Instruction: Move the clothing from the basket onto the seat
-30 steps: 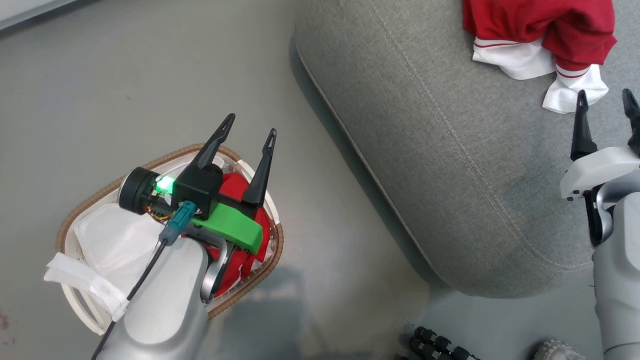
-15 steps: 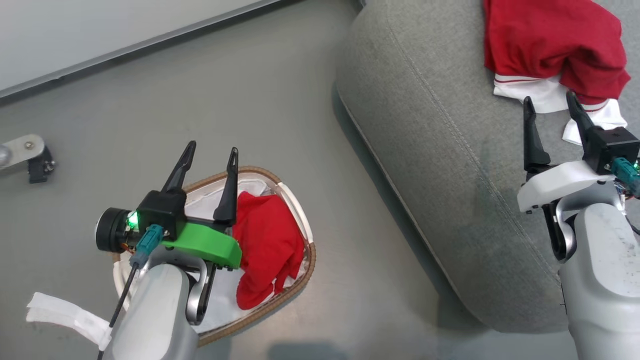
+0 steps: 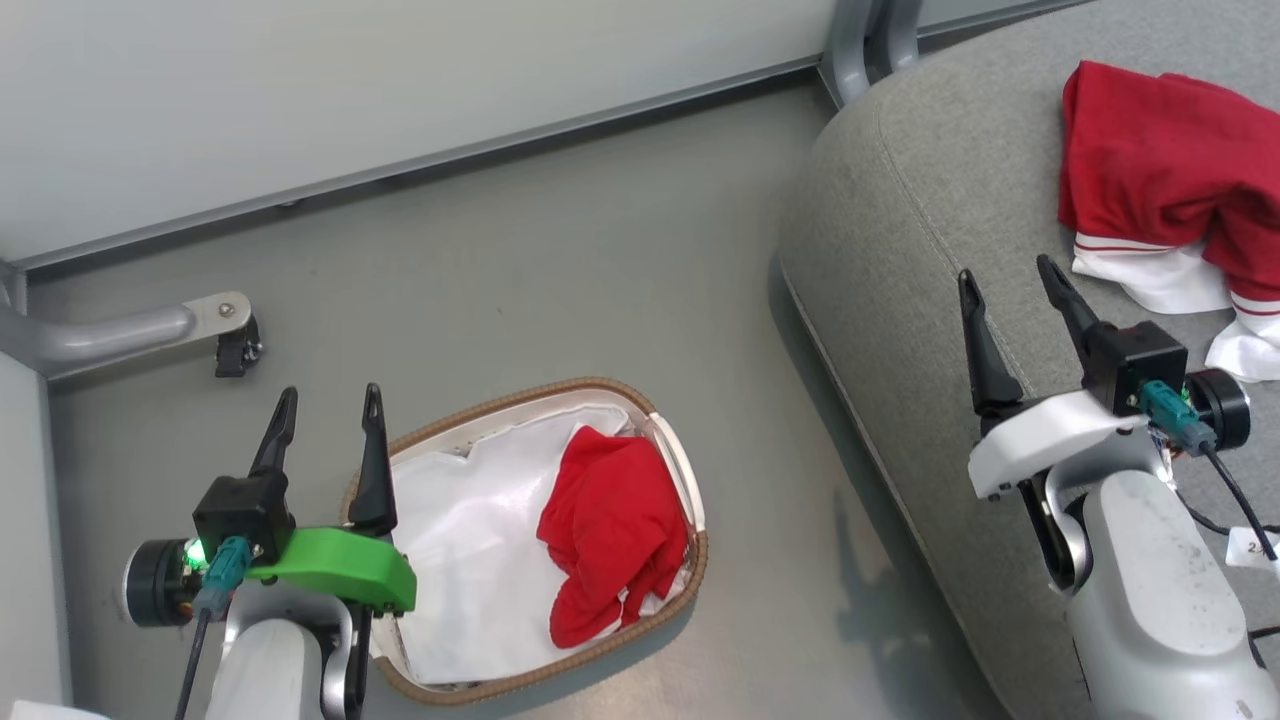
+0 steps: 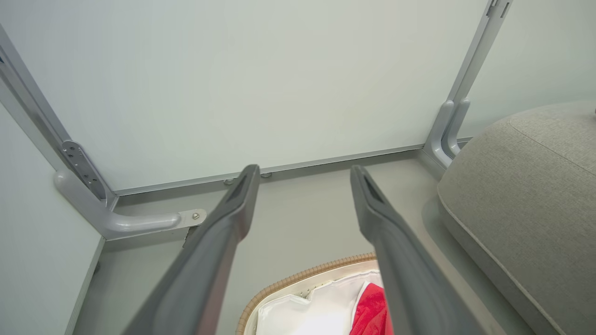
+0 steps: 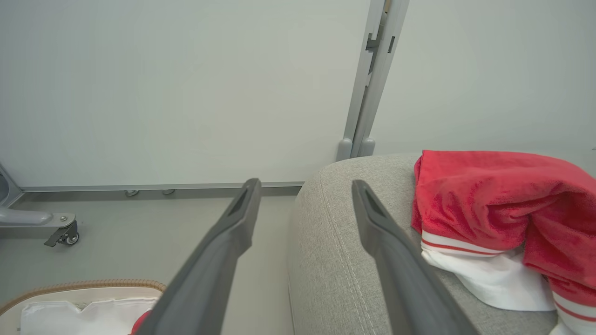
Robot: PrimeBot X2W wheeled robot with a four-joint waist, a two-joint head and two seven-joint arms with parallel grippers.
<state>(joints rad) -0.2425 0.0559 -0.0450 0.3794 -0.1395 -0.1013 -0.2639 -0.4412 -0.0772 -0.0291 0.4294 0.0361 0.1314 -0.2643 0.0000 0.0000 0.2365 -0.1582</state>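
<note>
Red garment (image 3: 612,530) lies bunched in the right half of the basket (image 3: 500,402), on the white liner (image 3: 460,560). Second garment (image 3: 1160,170), red with white trim, is already on the seat (image 3: 900,260). Left claw (image 3: 330,393) is spread and empty, just left of the basket rim. Right claw (image 3: 1005,270) is spread and empty over the seat edge. For the next pick, probably drop onto the bunch's highest fold, pinch red cloth only, not the liner, and lift clear of the rim. Smooth grey floor (image 3: 560,260), pale wall panels (image 3: 350,80), metal frame foot (image 3: 150,325) at left.
</note>
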